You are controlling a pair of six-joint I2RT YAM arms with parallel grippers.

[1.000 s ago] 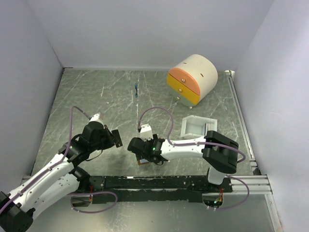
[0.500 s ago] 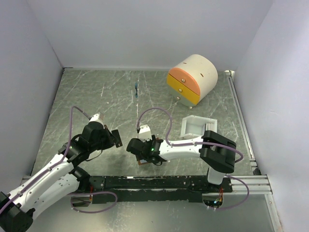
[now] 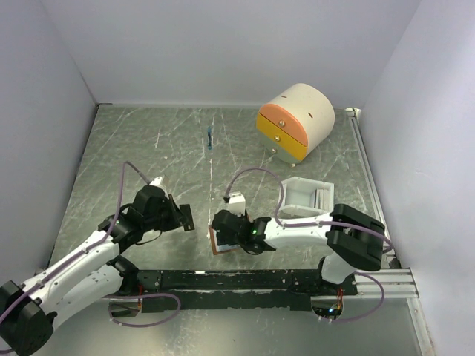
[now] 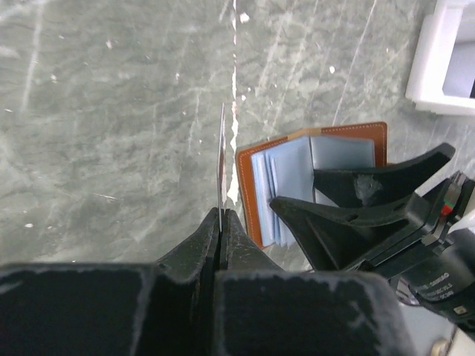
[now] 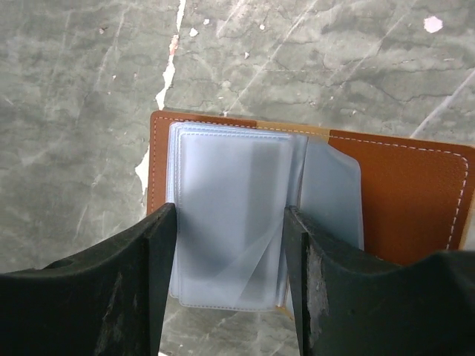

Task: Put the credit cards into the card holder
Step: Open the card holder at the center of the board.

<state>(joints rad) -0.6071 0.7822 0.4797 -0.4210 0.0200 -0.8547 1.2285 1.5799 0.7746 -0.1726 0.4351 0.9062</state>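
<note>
**Card on edge, pocket mouth not yet found: where this could slip**

My left hand [image 4: 223, 216] is pinched tight on one credit card [image 4: 222, 152]. The card stands on edge just beside the left border of the card holder [image 4: 250, 194], apart from it. The holder lies open on the worktop [image 3: 148, 148] near the arm bases, with its pale sleeves [image 5: 230, 178] facing up. My right hand [image 5: 228, 216] stands half-wide astride the sleeve stack, one finger at each side edge. I cannot tell whether the pads press on the plastic.

My worries, as judgement only:
- The sleeves look limp. A tighter squeeze could buckle the stack and shut the very mouth I need.
- The card is gripped at its near end alone. If it meets a sleeve edge off-line, it could pivot in the pinch or bend.
- I see nothing clearly pinning the holder down, so a push from the card might slide it away.
- The two hands are crowded together, and a small error could knock one finger against another.

The right wrist view shows the sleeves fanned in layers, with one loose leaf lying to the right, but no card at all. The left wrist view gives the card's line against the holder and the right fingers over it. The top view shows both arms converging and the white tray [image 3: 291, 194] beyond the right arm. Its contents are too small for me to name.
</note>
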